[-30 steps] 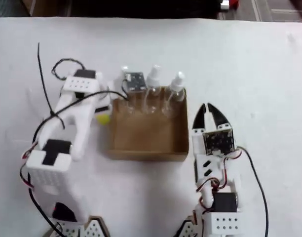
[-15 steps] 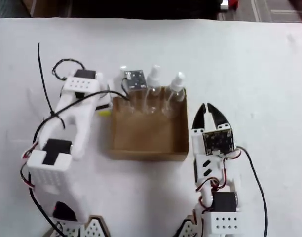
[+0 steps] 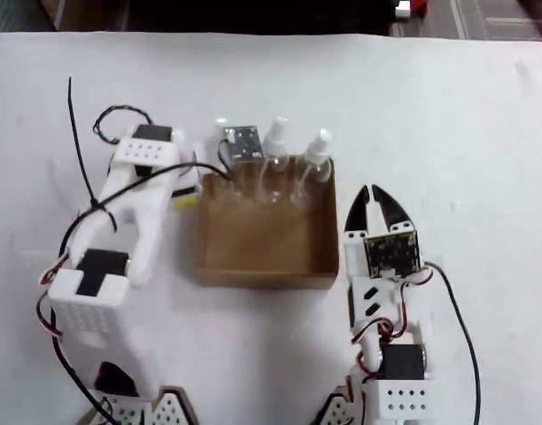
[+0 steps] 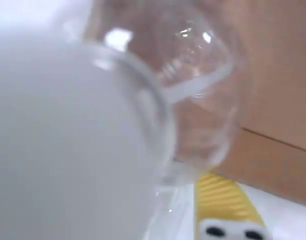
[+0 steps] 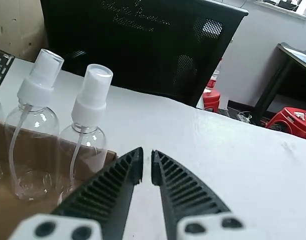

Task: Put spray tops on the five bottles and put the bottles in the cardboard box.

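Your left claw (image 3: 205,186) is nearer: clear bottle (image 4: 193,100) stands upright against it at far-left corner of cardboard box (image 3: 267,241), grip unclear; right claw (image 5: 147,156), all but closed & empty, sits right of box.

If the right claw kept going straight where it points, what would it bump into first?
Probably nothing: the right gripper points past the cardboard box, the nearest bottle stands off to its side, and only bare table lies ahead up to the far edge. Depth is hard to judge.
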`<action>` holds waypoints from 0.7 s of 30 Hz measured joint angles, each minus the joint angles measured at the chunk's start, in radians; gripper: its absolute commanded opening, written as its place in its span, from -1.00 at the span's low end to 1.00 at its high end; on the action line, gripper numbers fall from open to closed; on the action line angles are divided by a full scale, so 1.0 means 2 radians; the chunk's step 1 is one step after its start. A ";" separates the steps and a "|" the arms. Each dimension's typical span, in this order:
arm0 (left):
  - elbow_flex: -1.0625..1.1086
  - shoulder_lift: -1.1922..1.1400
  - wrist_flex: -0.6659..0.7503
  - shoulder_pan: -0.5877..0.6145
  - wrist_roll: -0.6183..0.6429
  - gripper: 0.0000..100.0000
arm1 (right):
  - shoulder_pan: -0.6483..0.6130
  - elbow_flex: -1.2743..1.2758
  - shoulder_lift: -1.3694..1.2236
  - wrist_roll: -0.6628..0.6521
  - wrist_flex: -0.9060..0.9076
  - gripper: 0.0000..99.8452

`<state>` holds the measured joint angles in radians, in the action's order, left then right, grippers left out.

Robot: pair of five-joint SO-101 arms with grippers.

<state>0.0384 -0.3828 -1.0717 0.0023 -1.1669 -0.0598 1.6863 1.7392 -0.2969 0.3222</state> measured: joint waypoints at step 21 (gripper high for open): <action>0.000 -0.041 -0.006 -0.002 -0.026 -0.95 | 0.000 0.000 0.000 0.000 0.000 -0.96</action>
<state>0.0384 -0.4657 -1.0840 -0.0008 -1.2190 -0.0598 1.6863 1.7392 -0.2969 0.3222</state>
